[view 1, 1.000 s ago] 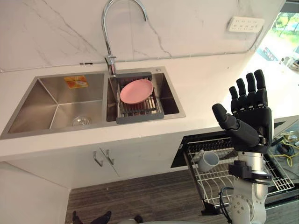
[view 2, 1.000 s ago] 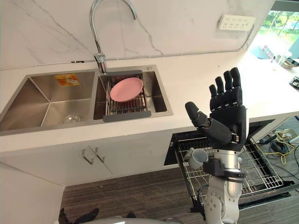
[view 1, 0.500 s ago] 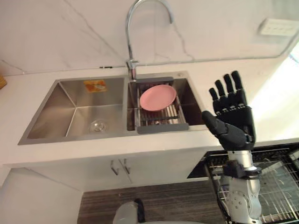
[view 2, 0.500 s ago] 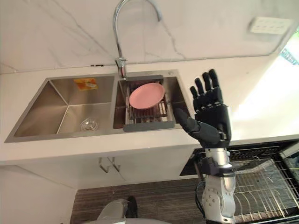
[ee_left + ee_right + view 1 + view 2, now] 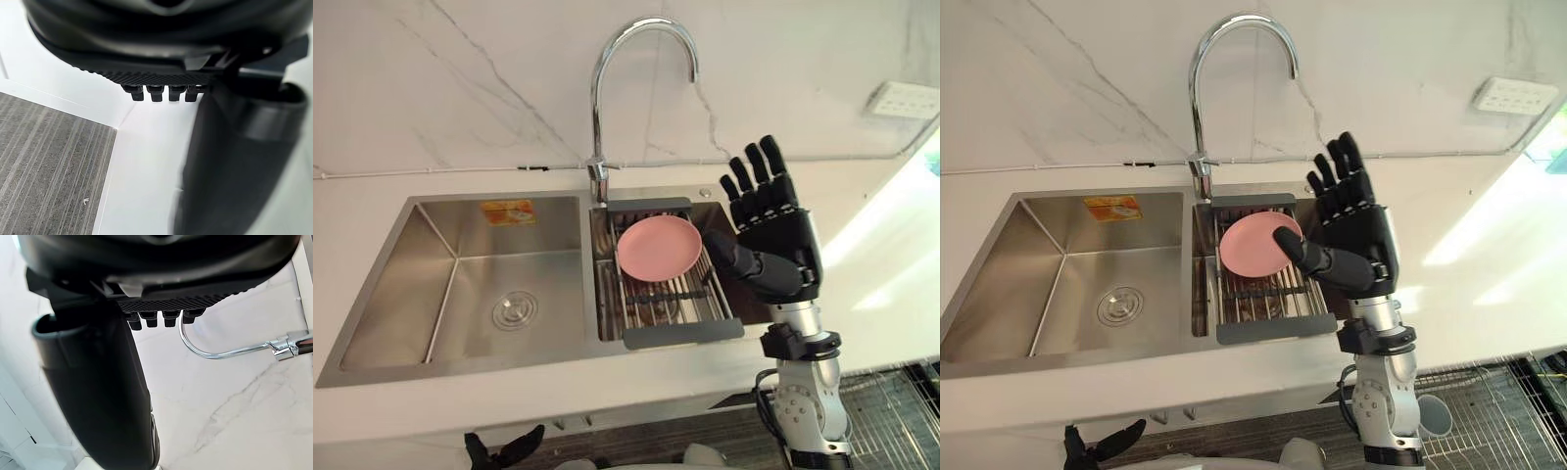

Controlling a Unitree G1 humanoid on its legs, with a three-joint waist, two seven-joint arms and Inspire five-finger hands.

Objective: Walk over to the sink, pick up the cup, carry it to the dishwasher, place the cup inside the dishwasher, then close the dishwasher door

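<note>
**Right hand raised open by the sink, cup in the dishwasher rack**

The robot's right hand [image 5: 773,245] is held up on an upright forearm, in the air before the right end of the sink [image 5: 460,294]. Its fingers [image 5: 759,171] are straight and slightly fanned, pointing up towards the marble wall [image 5: 460,78]. The thumb [image 5: 729,255] juts out sideways towards the robot's left. The hand is released: it holds nothing and touches nothing. In the right wrist view its fingertips form a short row, and past them the curved faucet [image 5: 220,352] stands against the marble.

The left hand [image 5: 161,49] hangs low beside a white cabinet panel [image 5: 146,161], above grey plank flooring [image 5: 44,161]. Its fingertips show in the same short row and nothing lies between them and the thumb, so it too looks relaxed and empty.

The cup [image 5: 1437,416] is not in the sink. It sits low at the robot's right in the wire dishwasher rack [image 5: 1489,401], just beside the right forearm and partly hidden by it. How it lies cannot be told.

The sink has two steel basins. The left one holds a round drain strainer [image 5: 514,310] and an orange sticker [image 5: 507,211] on its back wall. In the right basin a grey-framed drain rack [image 5: 683,333] carries a pink plate [image 5: 658,247], tilted against its bars. A white wall socket [image 5: 906,100] sits above the pale countertop [image 5: 871,294] to the right.
</note>
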